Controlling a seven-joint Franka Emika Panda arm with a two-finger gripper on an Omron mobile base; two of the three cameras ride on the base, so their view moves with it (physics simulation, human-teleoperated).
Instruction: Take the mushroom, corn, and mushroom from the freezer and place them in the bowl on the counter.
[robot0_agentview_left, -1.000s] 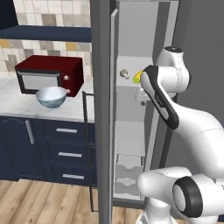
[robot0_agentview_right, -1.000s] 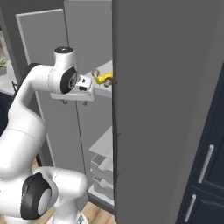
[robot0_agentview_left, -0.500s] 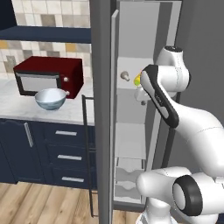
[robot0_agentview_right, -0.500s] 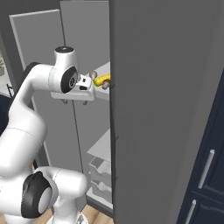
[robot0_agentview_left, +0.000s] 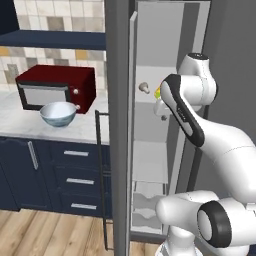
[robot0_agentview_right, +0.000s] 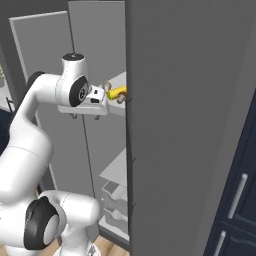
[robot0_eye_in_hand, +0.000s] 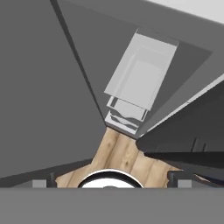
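The freezer stands open, its door swung left. On its upper shelf lies the yellow corn, with one mushroom behind it and another mushroom in front. From the left, a mushroom and a sliver of corn show beside my arm. My gripper hangs just outside that shelf, fingers pointing down, open and holding nothing. The hand view looks down on the lower drawers. The pale blue bowl sits on the counter to the left.
A dark red microwave stands behind the bowl. Navy drawers with silver handles sit under the counter. The freezer's grey side wall blocks the right. Wooden floor lies below the hand.
Both base views have shifted a little, so the camera moved. The hand stays in front of the upper shelf with its jaws open; corn and mushrooms lie where they were.
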